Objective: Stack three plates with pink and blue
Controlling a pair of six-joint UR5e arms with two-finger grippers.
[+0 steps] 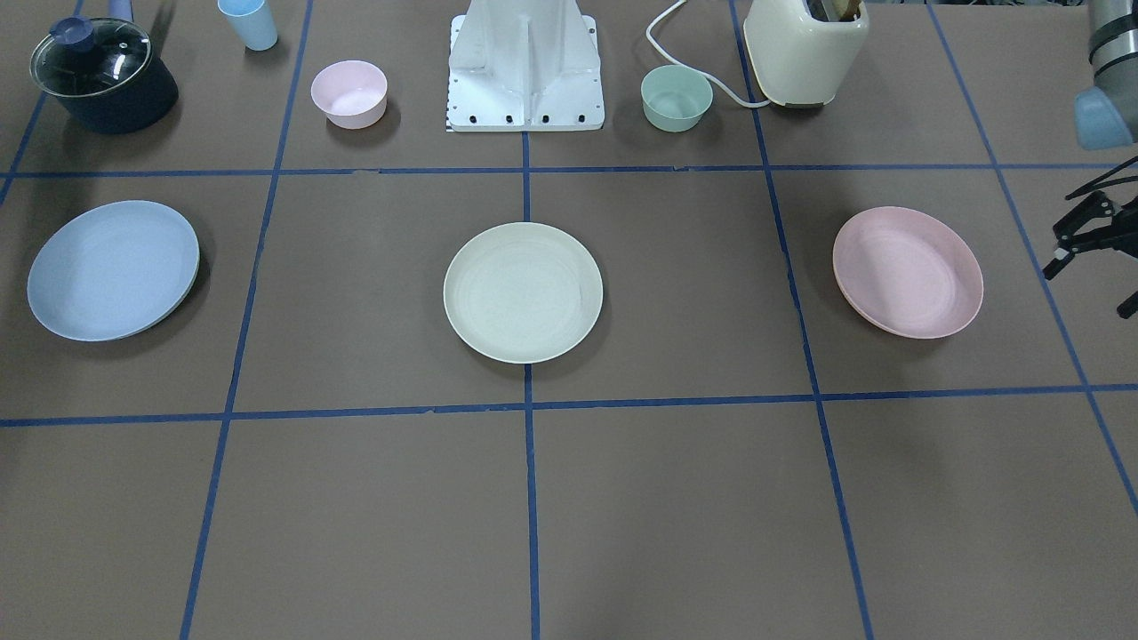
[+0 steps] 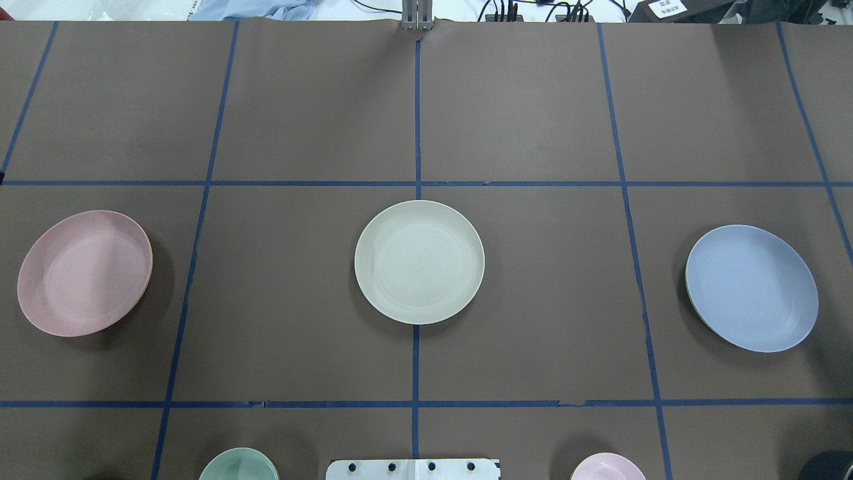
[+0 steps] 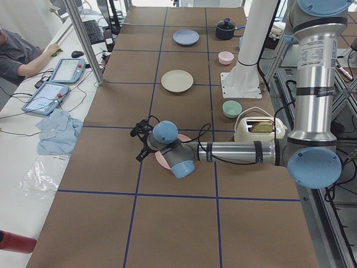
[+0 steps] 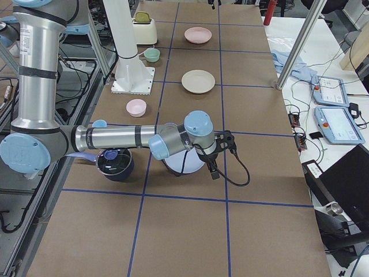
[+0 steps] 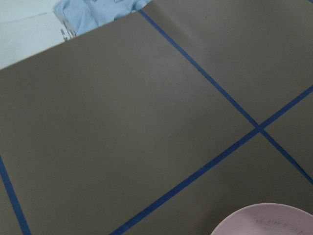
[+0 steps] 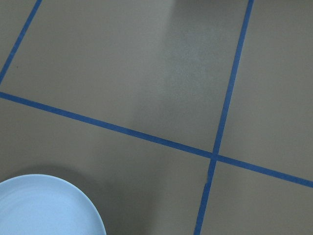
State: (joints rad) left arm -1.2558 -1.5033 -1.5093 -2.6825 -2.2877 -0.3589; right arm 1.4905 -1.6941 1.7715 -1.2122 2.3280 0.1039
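Three plates lie apart in a row on the brown table. The cream plate (image 1: 523, 292) is in the middle, the light pink plate (image 1: 907, 271) on my left side and the light blue plate (image 1: 113, 269) on my right side. My left gripper (image 1: 1092, 286) hangs above the table just outside the pink plate, open and empty. It also shows in the exterior left view (image 3: 139, 144). My right gripper (image 4: 222, 151) hovers by the blue plate (image 4: 185, 165); it is open. The wrist views show only plate edges.
Along the robot's side stand a dark pot with a glass lid (image 1: 102, 76), a blue cup (image 1: 249, 22), a small pink bowl (image 1: 349, 93), the white base (image 1: 524, 67), a small green bowl (image 1: 677, 98) and a cream toaster (image 1: 805, 49). An operator sits beside the table (image 3: 17, 53).
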